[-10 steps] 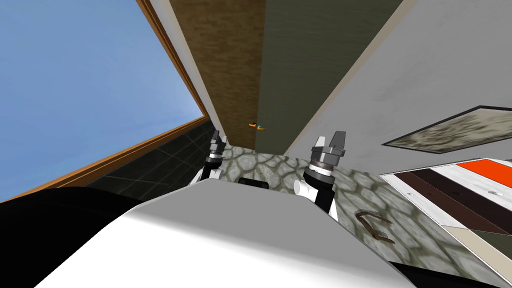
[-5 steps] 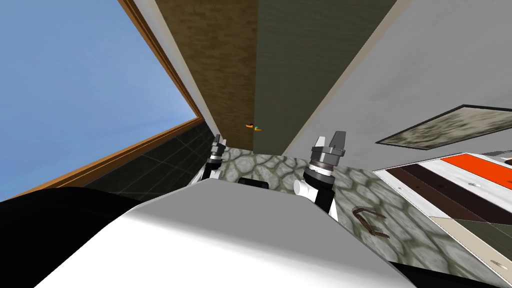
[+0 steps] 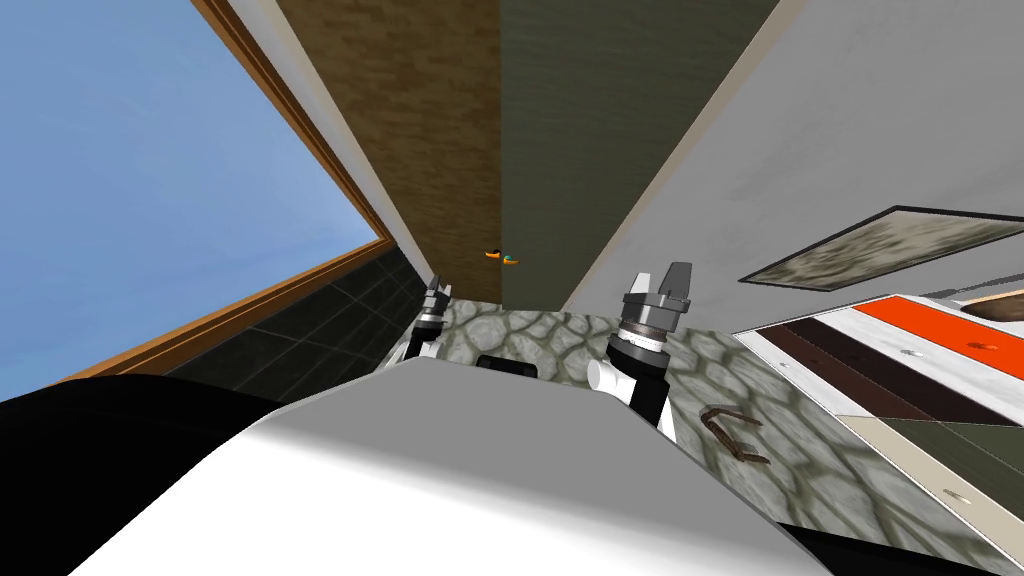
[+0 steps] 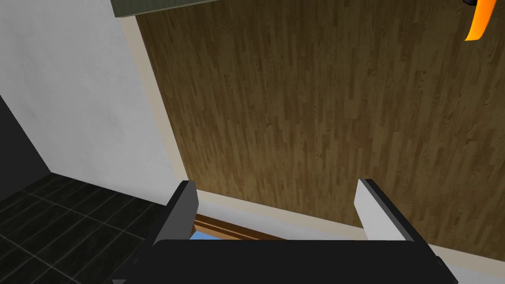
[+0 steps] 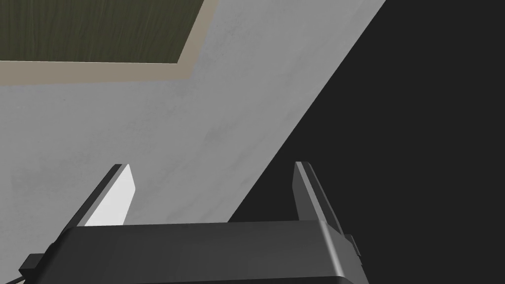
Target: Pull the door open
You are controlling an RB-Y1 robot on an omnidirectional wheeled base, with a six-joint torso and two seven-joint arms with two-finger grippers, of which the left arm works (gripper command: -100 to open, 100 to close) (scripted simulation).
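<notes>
Straight ahead, a brown wood door panel (image 3: 430,120) meets a dark olive panel (image 3: 600,120) at a vertical seam. At the seam sit a small orange handle (image 3: 492,255) and a teal one (image 3: 512,261). My left gripper (image 3: 437,293) hangs low in front of the brown panel, below and left of the handles, and is open. In the left wrist view the left gripper (image 4: 276,197) faces the brown door (image 4: 320,108), with the orange handle (image 4: 481,19) far off to one side. My right gripper (image 3: 665,280) is open (image 5: 213,190) before a grey wall (image 5: 148,128) near the olive panel's corner (image 5: 98,29).
A large window (image 3: 150,180) with a wood frame fills the left, above black floor tiles (image 3: 300,330). Stone-patterned floor (image 3: 560,335) lies under the arms, with a dark bent object (image 3: 735,435) on it. On the right are a framed picture (image 3: 880,245) and a striped cabinet (image 3: 900,360).
My whole head view has shifted: the door seam and handles sit a little further left and lower, and the cabinet has slid left. My right arm holds the same pose; my left gripper has moved slightly lower.
</notes>
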